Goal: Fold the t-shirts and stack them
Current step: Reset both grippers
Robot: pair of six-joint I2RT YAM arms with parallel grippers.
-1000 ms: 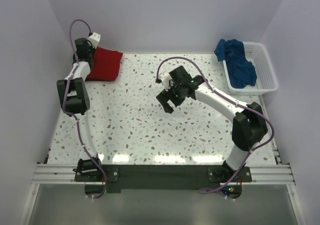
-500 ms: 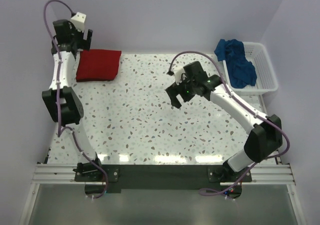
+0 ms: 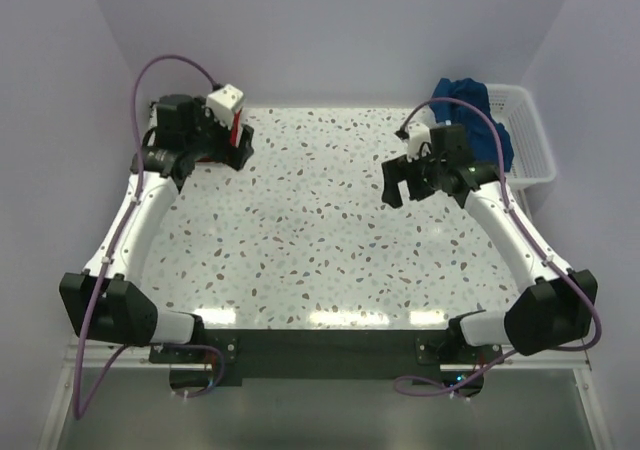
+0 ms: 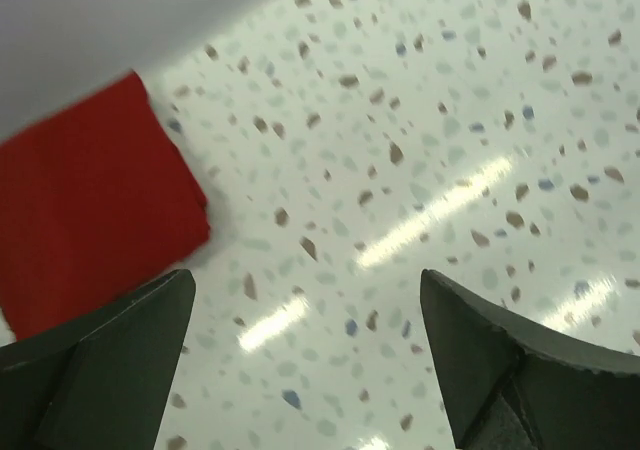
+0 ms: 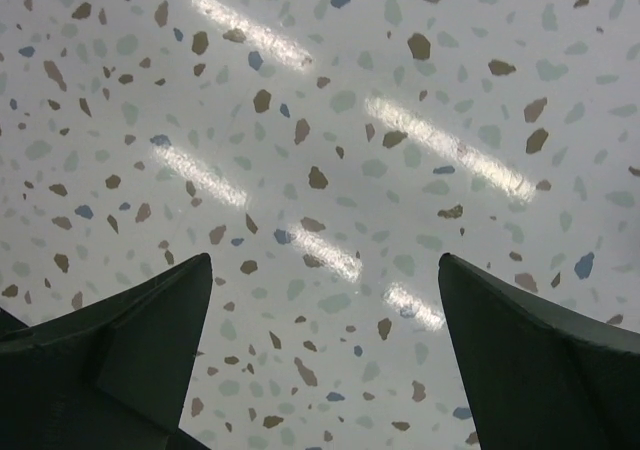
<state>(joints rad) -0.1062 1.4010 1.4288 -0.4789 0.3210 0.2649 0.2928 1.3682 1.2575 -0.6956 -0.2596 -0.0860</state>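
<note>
Left pincer [image 4: 308, 290]: jaws spread as wide as they go, nothing between them, bare speckled table [image 4: 450, 120] under the gap. Red t-shirt [image 4: 90, 200] lies folded flat, just outside the finger on the left of the wrist view and slightly ahead of it, apart from the finger. From above the wrist covers nearly all of it, only a red sliver showing. Cannot tell whether a second, darker shirt lies under that fold. Right pincer [image 5: 325, 265]: likewise fully spread and empty, hovering over bare table. Blue t-shirt [image 3: 462, 92] sits crumpled behind that pincer's wrist, heaped in the white basket [image 3: 530, 120] and spilling over its rim, not yet folded. Risks, as I judge them: the left pincer, swinging low, could clip the red fold's near corner and undo it. The right pincer must turn round to reach the blue cloth, and a deep bite could catch the lattice and drag the basket along. A grab at a bunched clump would lift it twisted, making a clean spread on the table hard
</note>
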